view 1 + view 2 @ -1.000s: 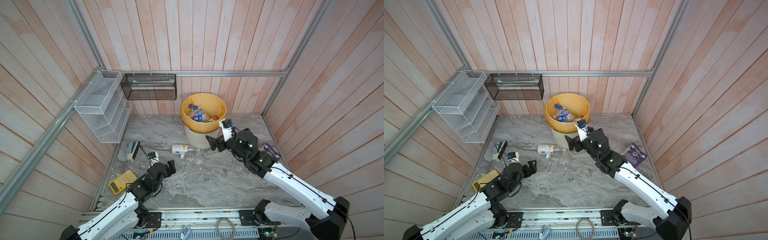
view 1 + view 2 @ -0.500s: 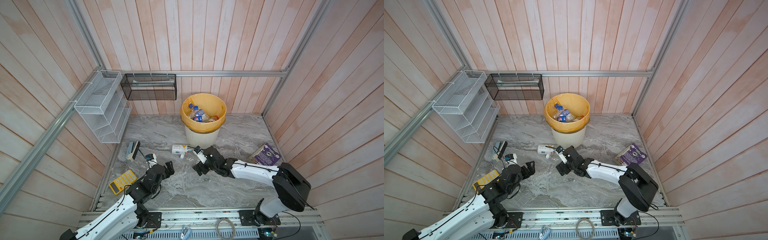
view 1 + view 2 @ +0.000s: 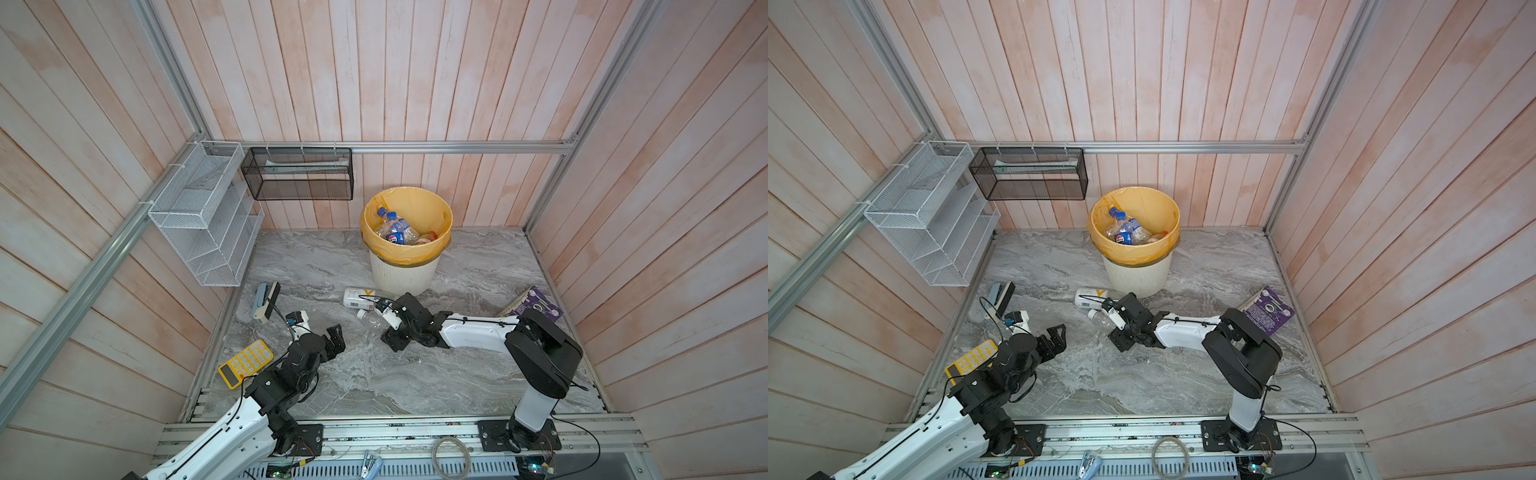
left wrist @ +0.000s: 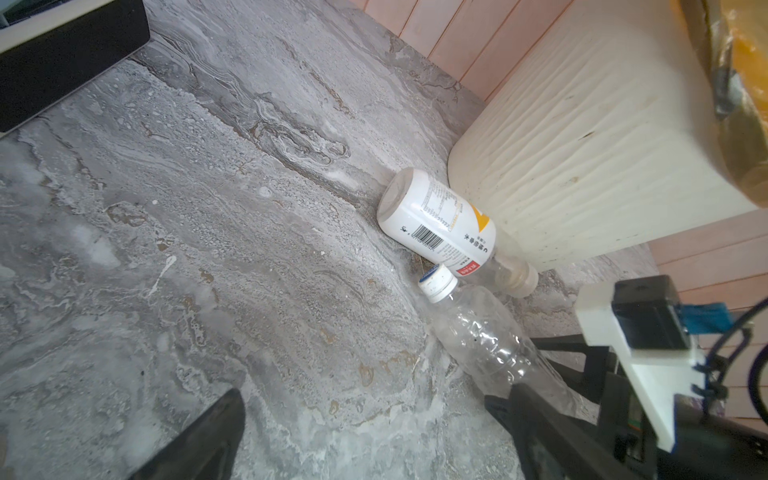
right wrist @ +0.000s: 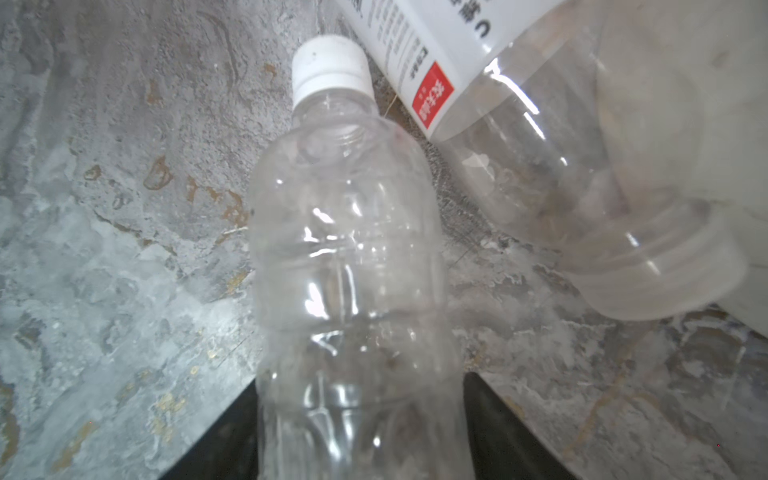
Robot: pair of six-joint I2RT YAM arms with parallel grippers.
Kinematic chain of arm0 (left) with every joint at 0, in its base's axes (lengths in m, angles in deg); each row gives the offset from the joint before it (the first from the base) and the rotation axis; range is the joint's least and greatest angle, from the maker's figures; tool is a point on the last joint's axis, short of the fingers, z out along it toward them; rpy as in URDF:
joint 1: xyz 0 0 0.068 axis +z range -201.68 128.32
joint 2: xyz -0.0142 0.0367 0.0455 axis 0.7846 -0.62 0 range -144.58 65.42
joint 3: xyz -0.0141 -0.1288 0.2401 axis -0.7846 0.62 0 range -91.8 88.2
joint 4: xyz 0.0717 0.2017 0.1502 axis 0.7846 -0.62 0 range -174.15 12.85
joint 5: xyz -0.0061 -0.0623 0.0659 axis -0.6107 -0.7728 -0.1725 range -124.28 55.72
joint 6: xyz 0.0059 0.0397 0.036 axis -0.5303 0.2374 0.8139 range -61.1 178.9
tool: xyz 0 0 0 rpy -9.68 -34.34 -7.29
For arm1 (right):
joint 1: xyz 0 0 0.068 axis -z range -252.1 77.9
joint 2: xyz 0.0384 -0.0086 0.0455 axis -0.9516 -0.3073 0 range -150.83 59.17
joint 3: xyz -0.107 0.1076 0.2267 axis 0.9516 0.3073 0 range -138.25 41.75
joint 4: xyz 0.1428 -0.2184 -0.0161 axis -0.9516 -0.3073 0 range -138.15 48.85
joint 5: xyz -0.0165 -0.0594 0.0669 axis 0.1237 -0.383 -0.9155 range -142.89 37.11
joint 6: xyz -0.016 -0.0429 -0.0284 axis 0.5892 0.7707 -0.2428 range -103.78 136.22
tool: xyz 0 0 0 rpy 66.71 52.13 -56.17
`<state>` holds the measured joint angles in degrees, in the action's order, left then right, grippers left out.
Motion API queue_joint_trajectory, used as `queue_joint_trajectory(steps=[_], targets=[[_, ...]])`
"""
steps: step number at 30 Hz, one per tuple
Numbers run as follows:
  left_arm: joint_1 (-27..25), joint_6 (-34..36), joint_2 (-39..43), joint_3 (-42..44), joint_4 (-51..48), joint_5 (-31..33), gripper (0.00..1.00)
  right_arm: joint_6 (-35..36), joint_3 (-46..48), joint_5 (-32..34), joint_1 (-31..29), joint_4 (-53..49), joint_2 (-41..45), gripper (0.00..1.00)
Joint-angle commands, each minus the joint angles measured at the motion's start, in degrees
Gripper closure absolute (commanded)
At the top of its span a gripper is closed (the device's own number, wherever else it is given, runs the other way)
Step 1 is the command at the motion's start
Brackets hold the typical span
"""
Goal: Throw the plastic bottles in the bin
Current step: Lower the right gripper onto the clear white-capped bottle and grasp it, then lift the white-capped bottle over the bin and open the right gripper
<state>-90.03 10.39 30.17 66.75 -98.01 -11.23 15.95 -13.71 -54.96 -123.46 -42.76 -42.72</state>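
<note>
The right pincer (image 5: 359,380) lies low over the grey marbled floor (image 3: 415,374). Its two black fingers (image 5: 490,415) are set against either side of a clear bottle (image 5: 349,257), narrowed to the width of its lower body and gripping it. The bottle lies on its side on the floor, with its white cap (image 5: 328,66) pointing straight out ahead of the fingertips. Just past that cap, a little to one side of this pincer's line, a white-labelled bottle (image 4: 436,220) also lies on its side; it is so close that I cannot tell whether the two touch. Its clear neck end is against the foot of the bin (image 3: 401,274). The bin stands upright just beyond the right pincer, and several more bottles (image 3: 395,230) with blue caps rest inside its yellow-orange bag (image 3: 415,253). The left pincer (image 3: 337,338) hangs near the floor with its jaws spread wide and nothing in them. The clear bottle and the right pincer are ahead of it, with bare floor between. A yellow calculator (image 3: 246,362) lies behind the left pincer, beside its arm. A purple book (image 3: 536,307) lies behind the right pincer, past its arm and by the wall.
</note>
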Motion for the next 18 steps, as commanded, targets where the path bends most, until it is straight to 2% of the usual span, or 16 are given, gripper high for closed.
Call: queue_joint_trajectory(steps=[1,4,7,11,15,18], targets=[[0.2,-0.7,0.4,0.8,-1.0,1.3,0.0,-0.8,0.0,0.3,-0.6,-1.0,1.4,0.41],[0.2,-0.7,0.4,0.7,-0.9,1.3,0.0,-2.1,2.7,0.4,-0.9,-0.4,6.1,0.46],[0.2,-0.8,0.4,0.7,-0.7,1.1,0.0,-4.3,7.7,0.5,-1.7,0.8,14.4,0.49],[0.2,-0.9,0.4,0.6,0.1,0.9,0.0,-7.5,16.5,2.9,-4.7,1.9,29.9,0.51],[0.2,-0.7,-0.2,0.6,1.6,0.6,0.0,-12.4,23.3,11.6,-6.4,1.0,49.7,0.55],[0.2,-0.3,-1.1,0.3,2.9,0.3,0.0,-13.5,25.4,19.8,-6.4,0.4,64.5,0.55]])
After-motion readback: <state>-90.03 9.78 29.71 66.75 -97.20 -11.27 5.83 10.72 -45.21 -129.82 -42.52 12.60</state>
